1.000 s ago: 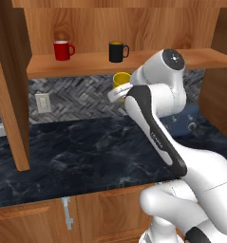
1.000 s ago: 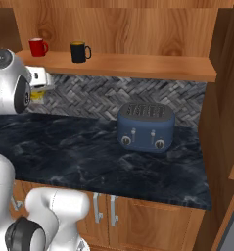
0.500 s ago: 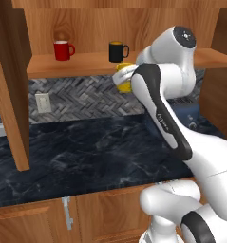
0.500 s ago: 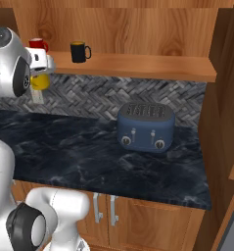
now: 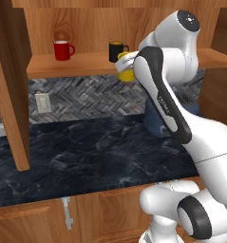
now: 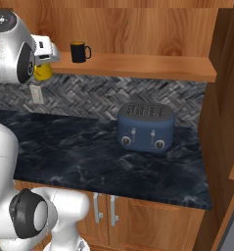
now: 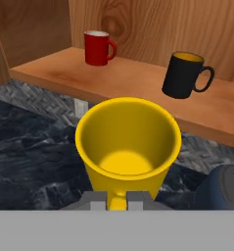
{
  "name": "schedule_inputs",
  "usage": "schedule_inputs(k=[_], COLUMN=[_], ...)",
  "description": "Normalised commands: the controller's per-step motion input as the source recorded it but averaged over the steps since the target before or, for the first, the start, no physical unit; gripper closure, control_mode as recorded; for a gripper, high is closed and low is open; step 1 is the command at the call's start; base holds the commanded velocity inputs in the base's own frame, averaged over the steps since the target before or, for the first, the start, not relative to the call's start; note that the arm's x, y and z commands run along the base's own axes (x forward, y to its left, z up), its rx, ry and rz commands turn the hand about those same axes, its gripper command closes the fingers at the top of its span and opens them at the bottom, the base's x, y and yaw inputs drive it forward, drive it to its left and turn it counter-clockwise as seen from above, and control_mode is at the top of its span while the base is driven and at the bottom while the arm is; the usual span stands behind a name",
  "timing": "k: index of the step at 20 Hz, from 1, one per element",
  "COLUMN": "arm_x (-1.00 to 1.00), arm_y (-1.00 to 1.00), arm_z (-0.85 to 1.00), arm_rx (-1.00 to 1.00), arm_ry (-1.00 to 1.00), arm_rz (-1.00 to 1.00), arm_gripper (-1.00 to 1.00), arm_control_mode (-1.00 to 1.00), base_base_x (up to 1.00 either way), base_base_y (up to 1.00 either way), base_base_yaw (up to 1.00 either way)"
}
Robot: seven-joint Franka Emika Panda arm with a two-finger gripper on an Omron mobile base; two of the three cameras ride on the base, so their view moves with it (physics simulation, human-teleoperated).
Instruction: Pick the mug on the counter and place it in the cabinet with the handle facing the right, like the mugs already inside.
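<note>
The yellow mug [image 7: 128,142] hangs in the air just in front of the cabinet shelf's [image 7: 113,81] front edge, open side toward the hand camera. My gripper [image 7: 117,200] is shut on it, with the yellow handle [image 7: 117,202] between the fingertips [image 7: 98,200]. The left base view has the yellow mug [image 5: 126,72] at shelf height, right of and below the black mug [image 5: 116,51]. The right base view has the yellow mug [image 6: 42,72] under the white hand, left of the black mug [image 6: 79,51]. The red mug [image 7: 97,47] and black mug [image 7: 183,74] stand on the shelf, handles to the right.
A blue toaster [image 6: 146,126] stands on the dark marble counter [image 6: 74,152] against the herringbone backsplash, right of the arm. A thick wooden side panel [image 5: 13,90] comes down to about shelf level at the left. A wall outlet [image 5: 42,102] sits under the shelf.
The arm has lifted the yellow mug from below the shelf to shelf height, close to the black mug. The red and black mugs have not moved.
</note>
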Motion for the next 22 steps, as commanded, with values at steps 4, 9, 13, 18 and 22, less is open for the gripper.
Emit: schedule_inputs(k=[4,9,13,18,22], arm_x=[0.04,0.06,0.19,0.21,0.17], arm_y=[0.0,0.0,-0.02,0.0,0.0], arm_z=[0.27,0.1,0.0,0.0,0.0], arm_rx=[0.0,0.0,0.01,0.02,0.09], arm_ry=[-0.08,-0.09,-0.08,-0.08,-0.02], arm_rz=[0.0,0.0,0.0,0.0,0.0], arm_gripper=[1.0,1.0,1.0,1.0,1.0], arm_control_mode=[-1.0,-1.0,-1.0,-1.0,-1.0], base_base_x=[0.0,0.0,0.0,0.0,0.0], base_base_y=[0.0,0.0,0.0,0.0,0.0], base_base_yaw=[0.0,0.0,0.0,0.0,0.0])
